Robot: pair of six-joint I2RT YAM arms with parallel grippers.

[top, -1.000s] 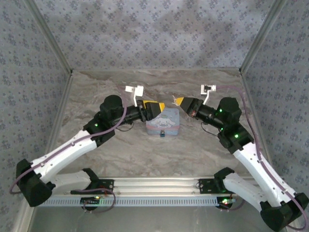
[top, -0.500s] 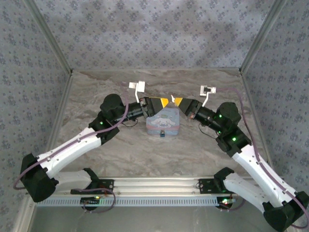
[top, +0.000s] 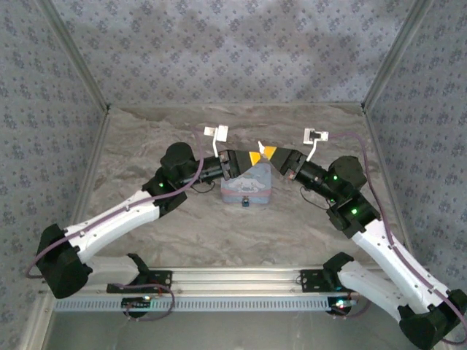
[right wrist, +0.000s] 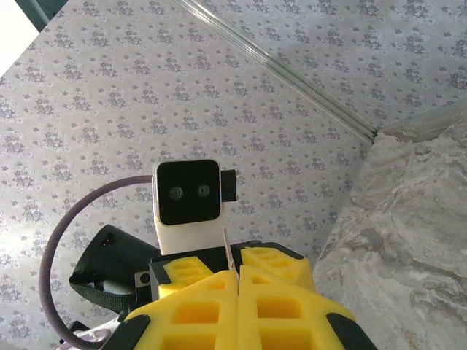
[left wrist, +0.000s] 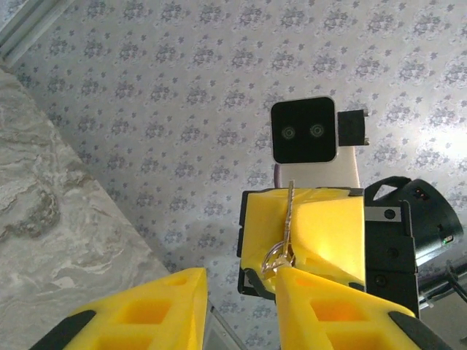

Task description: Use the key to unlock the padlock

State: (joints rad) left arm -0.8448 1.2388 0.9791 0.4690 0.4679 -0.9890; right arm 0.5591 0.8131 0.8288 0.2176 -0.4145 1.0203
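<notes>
I see floral-papered walls (top: pixel 241 51) around a grey, marbled surface (top: pixel 219 233). Mid-surface sits a pale blue rectangular tin (top: pixel 246 184), with the tiny dark padlock (top: pixel 246 202) at its near side. Above it my yellow left fingers (top: pixel 252 157) stand apart. My right fingers (right wrist: pixel 235 284) are pressed together on the thin metal key (right wrist: pixel 228 257).

The tin box (top: pixel 246 184) stands in the middle of the bench (top: pixel 219 233), with the padlock (top: pixel 246 202) at its near side. Above the far edge of the box, the left end effector (top: pixel 252 158) and the right end effector (top: pixel 268 152) face each other, tips almost touching. The key (left wrist: pixel 289 211) sticks out of the right end effector's tip, between the two.
</notes>
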